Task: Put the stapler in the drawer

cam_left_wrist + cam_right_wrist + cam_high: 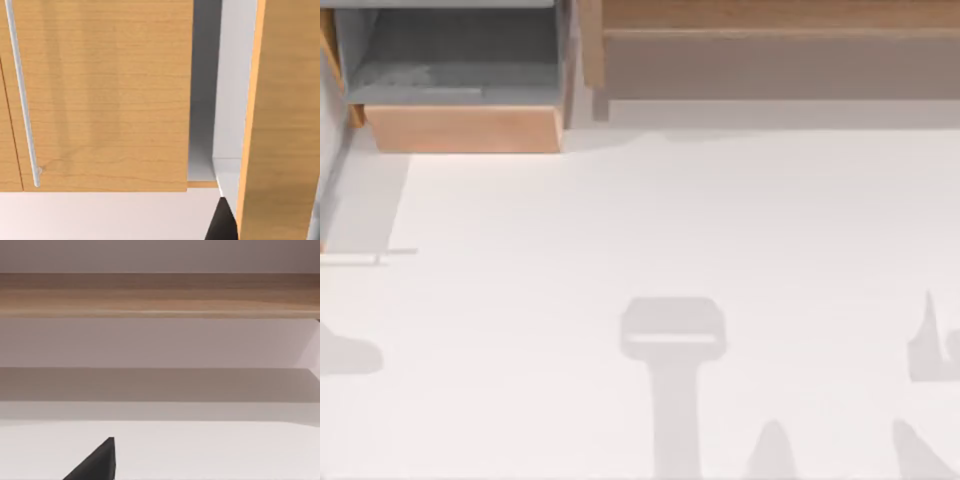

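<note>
At the table's far left corner the drawer (463, 128) stands pulled open, its grey floor bare; I cannot spot the stapler; whether either gripper is open or closed I cannot tell; best locate the stapler first, then approach the drawer from above.

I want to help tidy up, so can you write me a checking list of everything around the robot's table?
Surface: white table with grey shadows on it.
Job's things: drawer pulled open at the far left, grey inside, wood front.
Clutter: nothing seen.
Grippers: left end effector close to a wooden cabinet door; right end effector over the table, facing a wooden shelf.
Cables: nothing seen.
Surroundings: the wooden shelf runs along the far right.
</note>
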You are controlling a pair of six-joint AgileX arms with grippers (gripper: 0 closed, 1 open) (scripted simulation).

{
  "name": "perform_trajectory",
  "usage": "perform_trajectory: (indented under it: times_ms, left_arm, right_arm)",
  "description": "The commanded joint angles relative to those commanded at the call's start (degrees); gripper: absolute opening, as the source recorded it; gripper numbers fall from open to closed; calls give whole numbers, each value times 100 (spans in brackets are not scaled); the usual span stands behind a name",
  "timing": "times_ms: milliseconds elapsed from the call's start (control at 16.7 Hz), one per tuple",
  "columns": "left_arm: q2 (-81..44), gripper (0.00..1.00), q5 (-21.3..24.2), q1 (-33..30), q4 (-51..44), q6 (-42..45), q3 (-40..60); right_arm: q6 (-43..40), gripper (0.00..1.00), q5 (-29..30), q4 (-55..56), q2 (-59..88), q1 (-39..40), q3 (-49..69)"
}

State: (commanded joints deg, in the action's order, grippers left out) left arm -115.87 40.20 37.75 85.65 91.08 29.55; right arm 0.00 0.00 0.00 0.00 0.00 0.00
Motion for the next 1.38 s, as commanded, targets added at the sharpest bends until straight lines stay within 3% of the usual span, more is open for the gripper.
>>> perform_trajectory:
  times_ms: [120,180,720,1200,1380]
  left_arm:
    - [0,2,0,0,0,0,0]
    - [0,0,0,0,0,0,0]
    - [-66,0,-10,3,-63,-19,12]
    - [-544,0,-641,-629,-711,-49,1168]
    - [-579,0,-690,-683,-760,-50,1249]
  right_arm:
    - [0,100,0,0,0,0,0]
    - [0,100,0,0,0,0,0]
    - [0,100,0,0,0,0,0]
    - [0,100,0,0,0,0,0]
    - [0,100,0,0,0,0,0]
